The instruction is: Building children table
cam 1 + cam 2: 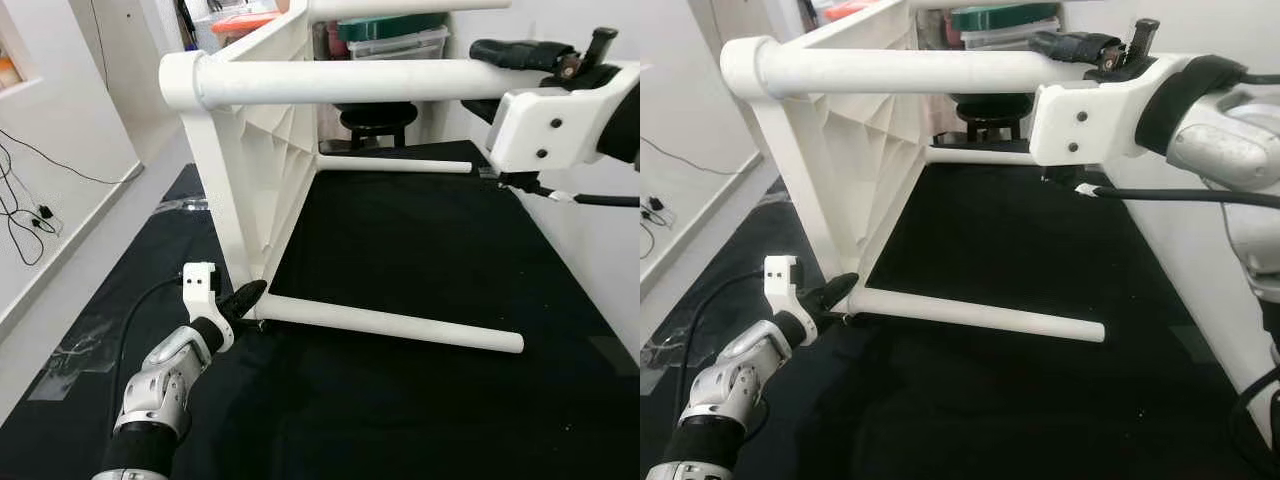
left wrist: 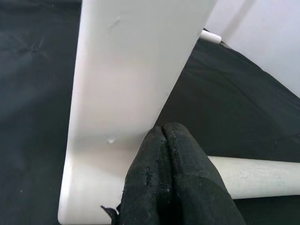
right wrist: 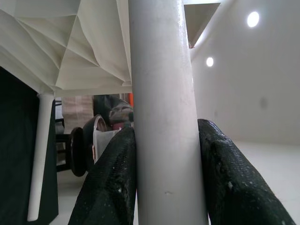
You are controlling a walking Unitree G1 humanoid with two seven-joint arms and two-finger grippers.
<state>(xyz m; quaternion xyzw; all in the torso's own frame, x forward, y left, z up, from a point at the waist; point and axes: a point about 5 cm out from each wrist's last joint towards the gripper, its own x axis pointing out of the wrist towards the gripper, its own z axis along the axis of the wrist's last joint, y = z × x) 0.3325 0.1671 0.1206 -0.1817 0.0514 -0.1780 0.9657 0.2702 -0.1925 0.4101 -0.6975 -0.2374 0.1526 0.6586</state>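
Observation:
A white plastic children's table top [image 1: 262, 130] stands on its edge on a black mat [image 1: 400, 240], ribbed underside facing right. White round legs stick out from it: an upper leg [image 1: 340, 82], a lower near leg [image 1: 400, 325] lying along the mat, and a far leg [image 1: 395, 163]. My right gripper [image 3: 164, 183] is shut on the upper leg near its free end, a finger on each side. My left gripper [image 1: 245, 300], fingers pressed together with nothing between them, touches the top's lower corner [image 2: 93, 187] where the near leg joins.
A white wall [image 1: 590, 230] borders the mat on the right, and pale floor lies to the left, with loose black cables [image 1: 30, 215] against the white wall beyond it. A black stool [image 1: 378, 120] and stacked storage bins [image 1: 395, 40] stand behind the table.

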